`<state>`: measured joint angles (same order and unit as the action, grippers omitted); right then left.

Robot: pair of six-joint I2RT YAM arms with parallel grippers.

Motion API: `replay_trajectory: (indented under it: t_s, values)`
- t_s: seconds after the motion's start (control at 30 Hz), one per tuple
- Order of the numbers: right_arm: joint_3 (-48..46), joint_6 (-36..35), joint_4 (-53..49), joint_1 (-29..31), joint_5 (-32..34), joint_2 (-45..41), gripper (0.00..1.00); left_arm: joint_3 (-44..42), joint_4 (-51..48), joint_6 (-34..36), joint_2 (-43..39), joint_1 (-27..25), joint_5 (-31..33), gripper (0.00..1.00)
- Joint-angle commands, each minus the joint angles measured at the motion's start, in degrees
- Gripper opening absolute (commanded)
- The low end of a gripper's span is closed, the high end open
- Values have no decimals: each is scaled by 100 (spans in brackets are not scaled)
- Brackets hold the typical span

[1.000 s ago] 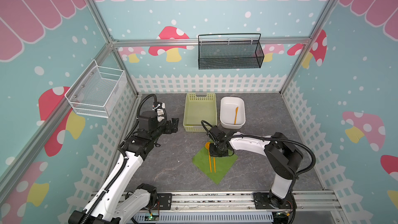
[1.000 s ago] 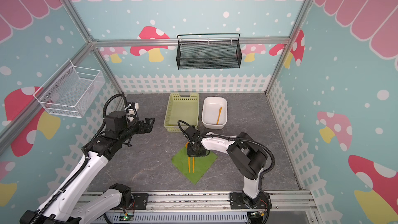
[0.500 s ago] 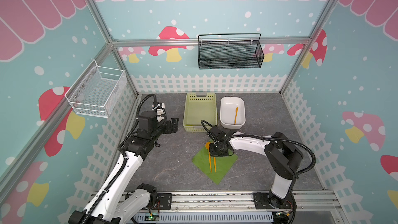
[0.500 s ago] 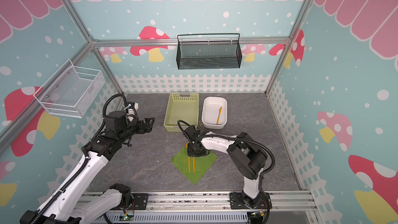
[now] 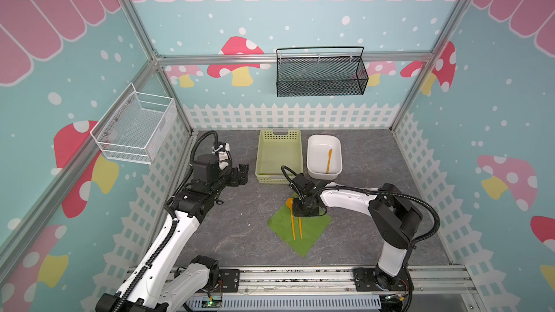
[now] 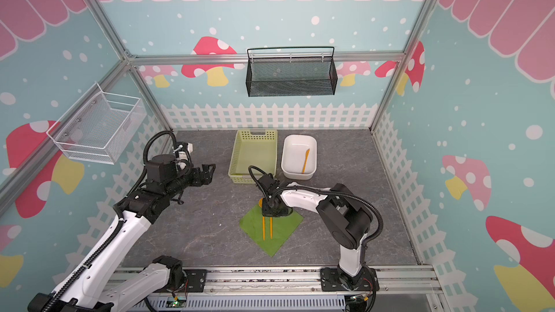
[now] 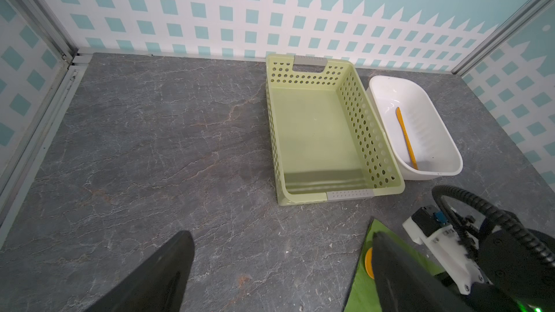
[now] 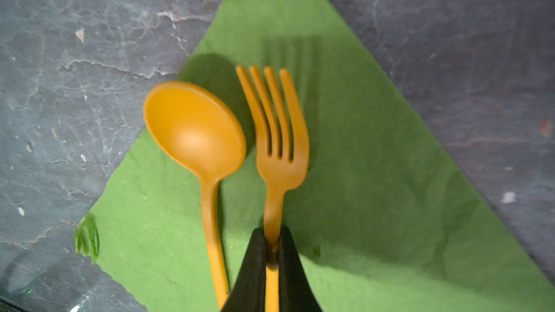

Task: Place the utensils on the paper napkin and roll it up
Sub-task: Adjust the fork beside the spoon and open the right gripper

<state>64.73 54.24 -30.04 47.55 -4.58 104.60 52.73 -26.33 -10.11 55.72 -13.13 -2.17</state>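
My right gripper (image 8: 272,237) is pinched shut on the handle of a slim orange plastic fork (image 8: 280,145), just below its neck. The tines point away from my wrist and throw a shadow on the paper, so the head seems slightly lifted. I cannot tell whether the handle end touches down.

Just beside the fork, parallel and not touching it, lies a round-bowled orange plastic spoon (image 8: 195,127). Both run along the diagonal of a thin green square paper napkin (image 8: 375,190), with their handles toward the front rail. The spoon's bowl partly overhangs the napkin's edge onto the grey stone-patterned table (image 5: 240,235).

I judge the third piece comes next: an orange plastic knife (image 5: 329,160). It lies front to back in a white oblong plastic dish (image 5: 318,145), beyond the napkin toward the back wall. The dish sits right of a pale yellow-green perforated plastic basket (image 5: 264,157). My right arm is the nearer one; it stretches low and leftward from its base, wrist turned down.

My left gripper (image 5: 243,172) hangs wide open and empty, well apart on the left.
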Motion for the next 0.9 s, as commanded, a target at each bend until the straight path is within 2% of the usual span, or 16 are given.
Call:
replay_trajectory:
  t_s: [0.0,0.47,0.87]
  values:
    - [77,-19,-92,-35,26,166,9,-70,-12,0,43,58,16,94]
    - [183,0,-213,-44,49,-37,20,-64,-14,-9,102,78,7,94]
    - [312,-108,-407,-150,251,-438,23,-61,-14,0,180,75,44,94]
